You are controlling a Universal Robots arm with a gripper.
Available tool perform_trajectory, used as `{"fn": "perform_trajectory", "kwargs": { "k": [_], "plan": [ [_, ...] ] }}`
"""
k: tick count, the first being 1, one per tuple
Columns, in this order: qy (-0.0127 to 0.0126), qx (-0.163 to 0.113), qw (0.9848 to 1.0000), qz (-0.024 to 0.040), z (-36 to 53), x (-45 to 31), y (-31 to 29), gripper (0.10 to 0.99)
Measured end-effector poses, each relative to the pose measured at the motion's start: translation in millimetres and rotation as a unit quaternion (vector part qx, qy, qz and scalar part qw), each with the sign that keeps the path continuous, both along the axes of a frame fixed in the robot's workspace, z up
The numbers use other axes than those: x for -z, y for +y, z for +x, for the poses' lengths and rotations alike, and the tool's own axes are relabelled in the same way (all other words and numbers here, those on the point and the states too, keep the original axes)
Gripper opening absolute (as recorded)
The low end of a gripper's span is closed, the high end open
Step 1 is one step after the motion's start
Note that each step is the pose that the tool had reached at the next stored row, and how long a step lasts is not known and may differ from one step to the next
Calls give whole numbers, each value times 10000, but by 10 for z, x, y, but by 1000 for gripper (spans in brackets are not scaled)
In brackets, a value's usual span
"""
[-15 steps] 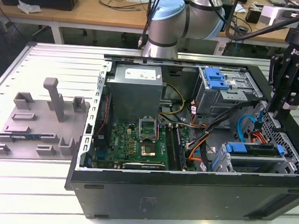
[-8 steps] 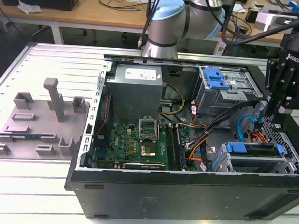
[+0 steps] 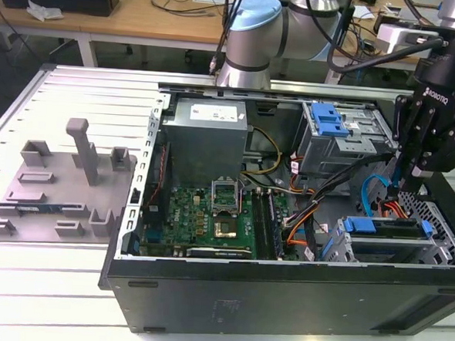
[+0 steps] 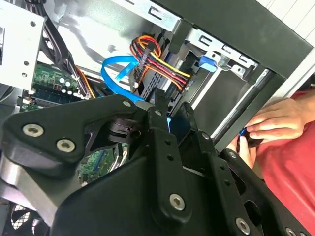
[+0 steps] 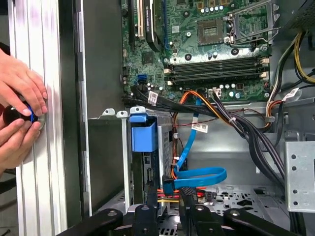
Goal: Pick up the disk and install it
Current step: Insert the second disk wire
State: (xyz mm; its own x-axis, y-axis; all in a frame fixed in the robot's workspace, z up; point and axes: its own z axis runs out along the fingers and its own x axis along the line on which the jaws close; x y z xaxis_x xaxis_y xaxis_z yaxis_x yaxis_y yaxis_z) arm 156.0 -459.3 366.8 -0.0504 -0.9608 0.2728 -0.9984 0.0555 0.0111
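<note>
Ribbed metal table (image 3: 55,90) carries the open computer case (image 3: 282,286); inside, the disk (image 3: 385,227) sits slotted in the drive cage (image 3: 439,253), and the gripper (image 3: 414,180) hovers above it, fingers narrow, holding nothing.

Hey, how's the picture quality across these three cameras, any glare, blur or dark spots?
Exterior view: even room light, with the computer case's black front side dark. Second wrist view: the gripper looms close and soft-edged, and the person's hand looks slightly blurred. First wrist view: motherboard crisp and well lit, pale glare on the ribbed aluminium table.
</note>
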Motion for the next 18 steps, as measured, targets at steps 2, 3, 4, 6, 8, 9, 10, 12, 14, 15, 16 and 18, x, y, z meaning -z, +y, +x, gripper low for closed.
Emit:
{"fn": "perform_trajectory", "kwargs": {
  "k": [2,3,4,6,8,9,10,12,14,15,16,18],
  "plan": [
    [2,11,10000,-3,0,19,1,314],
    [2,15,10000,-5,-11,23,1,314],
    [2,16,10000,-6,-20,23,1,314],
    [2,18,10000,-11,-45,25,0,314],
    [2,34,10000,-33,-57,32,0,314],
    [1,39,10000,-36,-61,35,0,314],
    [-1,43,10000,-36,-65,37,0,314],
    [-9,47,10000,-37,-66,47,1,314],
    [-10,62,10000,-37,-67,56,0,314],
    [-10,93,9999,-37,-65,60,0,314],
    [-10,111,9999,-37,-62,62,1,314],
    [-10,149,9999,-36,-54,63,1,314]
  ]
}}
